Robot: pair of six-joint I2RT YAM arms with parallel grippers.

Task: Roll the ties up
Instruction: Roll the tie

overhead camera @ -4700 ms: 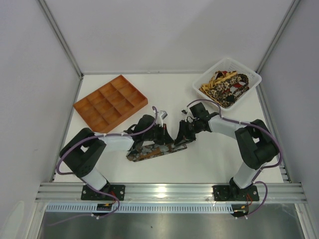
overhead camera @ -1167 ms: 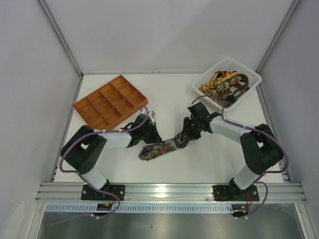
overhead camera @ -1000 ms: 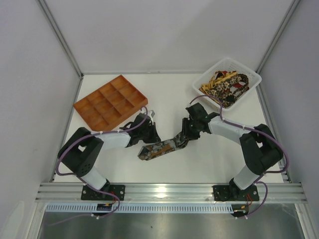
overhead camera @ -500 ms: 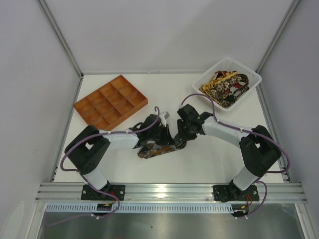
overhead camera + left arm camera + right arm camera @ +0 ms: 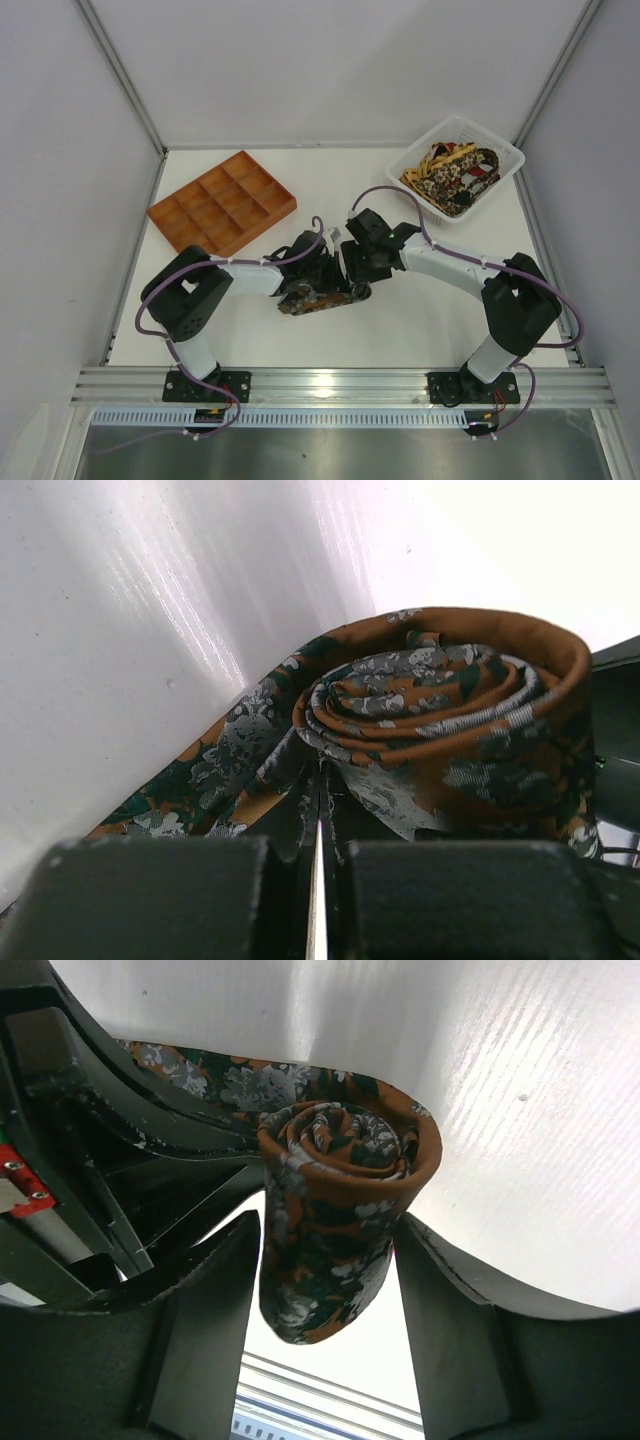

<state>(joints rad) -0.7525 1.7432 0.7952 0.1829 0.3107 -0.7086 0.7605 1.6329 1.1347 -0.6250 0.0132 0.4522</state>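
On the left gripper (image 5: pixel 320 845) the fingers (image 5: pixel 150 900) are pressed together, with a fold of the tie (image 5: pixel 450 710) nipped in the seam between them. The right gripper (image 5: pixel 328 1260) has its fingers (image 5: pixel 200 1350) spread to either side of the roll, very close to it; whether they touch it cannot be told.

The white table (image 5: pixel 420 310) carries everything. The left arm (image 5: pixel 245 280) lies low, elbow bent, and reaches from near the orange tray (image 5: pixel 222 203) towards the tray's near right. The right arm (image 5: pixel 450 265) stretches from far right of the tray, its forearm angled down, so that the two wrists meet nose to nose. The tray has open compartments and lies askew. Well to its right stands a white basket (image 5: pixel 497 183) heaped with more ties (image 5: pixel 450 172), patterned in yellow, black and brown.

The tie is on the table just off the tray's near right corner, between the two grippers. It is rust-brown with dark green and grey leafy blotches. One part is wound into a tight spiral, whose layers show at the end. A short unrolled tail lies flat towards the left arm.
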